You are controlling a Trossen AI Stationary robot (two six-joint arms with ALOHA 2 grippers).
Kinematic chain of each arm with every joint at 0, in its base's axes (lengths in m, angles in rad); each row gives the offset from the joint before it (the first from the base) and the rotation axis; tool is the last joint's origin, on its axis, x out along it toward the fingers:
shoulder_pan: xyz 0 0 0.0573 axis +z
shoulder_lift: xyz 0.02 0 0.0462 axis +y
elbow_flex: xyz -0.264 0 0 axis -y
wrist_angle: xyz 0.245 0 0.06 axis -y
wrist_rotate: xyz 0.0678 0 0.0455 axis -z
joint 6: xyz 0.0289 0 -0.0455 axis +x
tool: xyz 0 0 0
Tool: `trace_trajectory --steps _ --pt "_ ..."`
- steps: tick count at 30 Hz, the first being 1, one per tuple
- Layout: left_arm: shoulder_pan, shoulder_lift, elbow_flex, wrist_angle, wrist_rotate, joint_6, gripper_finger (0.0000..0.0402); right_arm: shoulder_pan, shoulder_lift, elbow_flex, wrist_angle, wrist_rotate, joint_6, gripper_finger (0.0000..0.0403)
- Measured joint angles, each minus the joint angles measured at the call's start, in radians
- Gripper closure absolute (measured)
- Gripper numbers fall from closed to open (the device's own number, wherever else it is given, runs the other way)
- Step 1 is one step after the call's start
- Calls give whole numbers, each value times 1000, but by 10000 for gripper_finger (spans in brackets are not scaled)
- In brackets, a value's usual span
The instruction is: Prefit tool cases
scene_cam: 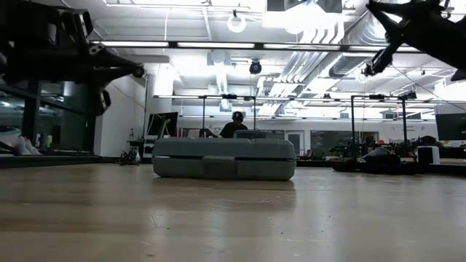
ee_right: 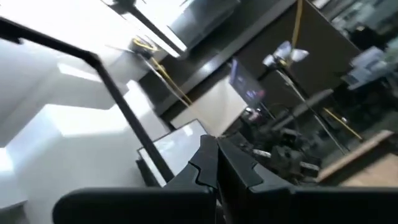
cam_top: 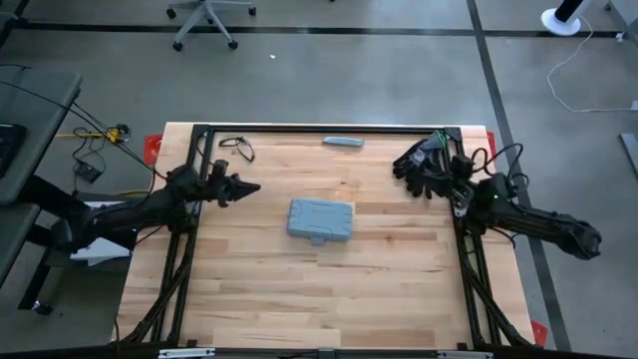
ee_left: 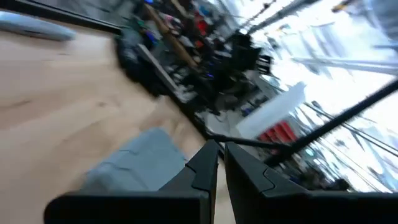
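The closed case point(cam_top: 321, 220) lies mid-table, latch tab toward the near edge. The left gripper point(cam_top: 247, 187) (fingers pinched together, holding nothing) should open before descending squarely; the right gripper point(ee_right: 214, 163), likewise clenched, waits raised beside the gloves point(cam_top: 427, 166).

Your left arm reaches in from the left edge of the table, stretched roughly level, with its wrist turned inward toward the middle. Your left gripper point(cam_top: 251, 186) hangs in the air with its fingers point(ee_left: 208, 163) pressed nearly together, only a thin slit between the tips. Your right arm comes in from the right side, bent back toward the far right corner. Your right gripper point(cam_top: 436, 150) sits raised there, its fingers point(ee_right: 205, 158) closed against each other.
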Motion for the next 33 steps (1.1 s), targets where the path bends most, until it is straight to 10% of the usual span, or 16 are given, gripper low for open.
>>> trace_trajectory --steps 18,33 --pt "-82 -365 0 -322 -591 -52 378 168 -226 0 -417 392 -229 403" --pt "-82 -367 0 -334 -601 -43 378 168 -226 0 -599 392 -316 403"
